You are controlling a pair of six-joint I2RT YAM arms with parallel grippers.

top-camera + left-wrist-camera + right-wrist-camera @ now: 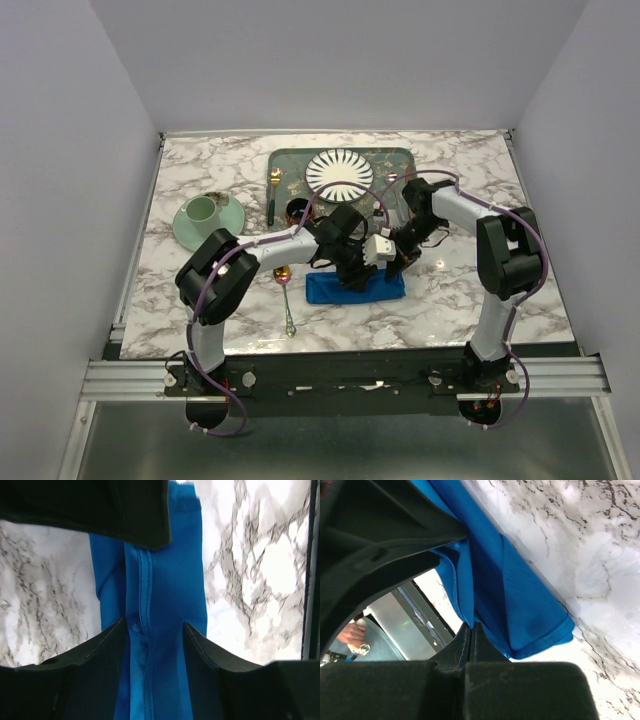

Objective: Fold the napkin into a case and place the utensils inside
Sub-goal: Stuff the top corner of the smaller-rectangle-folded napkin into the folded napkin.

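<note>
The bright blue napkin (330, 291) lies folded into a narrow band on the marble table (200, 290), in front of the tray. My left gripper (352, 272) hangs over its middle. In the left wrist view the napkin (170, 580) runs lengthwise and the left gripper (153, 630) is open, its fingers (107, 645) straddling a hemmed fold. My right gripper (393, 263) is at the band's right part. In the right wrist view it (472, 626) is shut on a lifted edge of the napkin (520, 595). A spoon (288, 305) with a gold bowl lies left of the napkin.
A grey-green tray (290, 160) at the back holds a striped white plate (339, 173) and a gold fork with a dark handle (272, 195). A green cup on a saucer (208, 218) stands at the left. A small dark bowl (297, 210) sits beside the left arm.
</note>
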